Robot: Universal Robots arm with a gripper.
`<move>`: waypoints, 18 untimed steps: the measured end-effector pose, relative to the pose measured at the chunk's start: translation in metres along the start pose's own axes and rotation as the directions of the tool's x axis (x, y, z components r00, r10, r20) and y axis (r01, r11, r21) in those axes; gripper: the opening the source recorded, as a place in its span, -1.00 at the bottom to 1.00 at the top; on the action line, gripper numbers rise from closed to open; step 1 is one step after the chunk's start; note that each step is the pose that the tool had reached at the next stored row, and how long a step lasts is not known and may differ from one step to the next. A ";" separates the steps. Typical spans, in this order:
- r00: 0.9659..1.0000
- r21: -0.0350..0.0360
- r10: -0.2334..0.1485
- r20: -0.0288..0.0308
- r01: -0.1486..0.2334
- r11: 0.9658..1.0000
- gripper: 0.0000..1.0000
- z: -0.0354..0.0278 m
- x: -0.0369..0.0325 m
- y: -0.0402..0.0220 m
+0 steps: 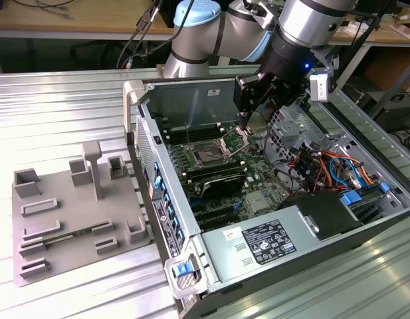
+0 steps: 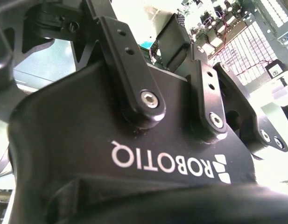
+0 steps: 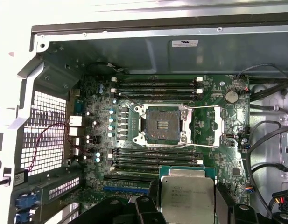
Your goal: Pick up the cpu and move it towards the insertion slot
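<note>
Silvery metal marked the top of the cpu (image 3: 187, 198), a flat square chip that I held clamped in my tool (image 3: 187, 205), with a dark finger (image 3: 226, 203) pressed to one edge and its partner against the opposite edge. The chip hung level, face up toward the first wrist camera, clear of the green motherboard (image 3: 101, 140) beneath it.

From the chip, the insertion slot (image 3: 161, 123) lay at about eleven o'clock in the first wrist view, across a bank of long black memory slots (image 3: 155, 156) that ran between the two. The slot's dark square bed stood uncovered, ringed by its shiny steel frame, and its hinged bracket (image 3: 207, 126) lay swung out at three o'clock of the socket. Chip and socket looked squared to one another, edges roughly parallel, so I judged the gap between them to be mostly a sideways offset over the board, not a turn.

In the exterior view my tool (image 1: 252, 109) hung inside the open computer case (image 1: 191, 93), at about one o'clock from the insertion slot (image 1: 209, 156) and above it. The grey plastic tray (image 1: 72, 212) with raised blocks sat on the ribbed metal bench (image 1: 58, 100), well apart at nine o'clock of the case.

In the second wrist view the tool's black body (image 2: 134, 154) and linkage bars stood close to the lens.
</note>
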State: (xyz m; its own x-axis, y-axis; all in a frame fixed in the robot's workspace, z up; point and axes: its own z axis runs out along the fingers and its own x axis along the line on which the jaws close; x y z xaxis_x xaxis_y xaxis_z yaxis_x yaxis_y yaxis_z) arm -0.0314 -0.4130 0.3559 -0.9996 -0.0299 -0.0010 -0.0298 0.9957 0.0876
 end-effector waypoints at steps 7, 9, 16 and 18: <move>1.000 0.000 0.000 0.000 0.000 1.000 0.09 0.0017 0.0000 -0.0001; 1.000 0.000 0.000 0.000 0.000 1.000 0.09 0.0023 0.0000 0.0004; 1.000 0.000 0.000 0.000 0.000 1.000 0.09 0.0036 -0.0002 0.0040; 1.000 0.000 0.000 0.000 0.000 1.000 0.09 0.0039 -0.0002 0.0045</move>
State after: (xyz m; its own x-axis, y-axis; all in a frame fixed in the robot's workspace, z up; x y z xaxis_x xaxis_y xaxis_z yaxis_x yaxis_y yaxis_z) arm -0.0313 -0.4081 0.3524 -0.9996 -0.0298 -0.0011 -0.0298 0.9957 0.0877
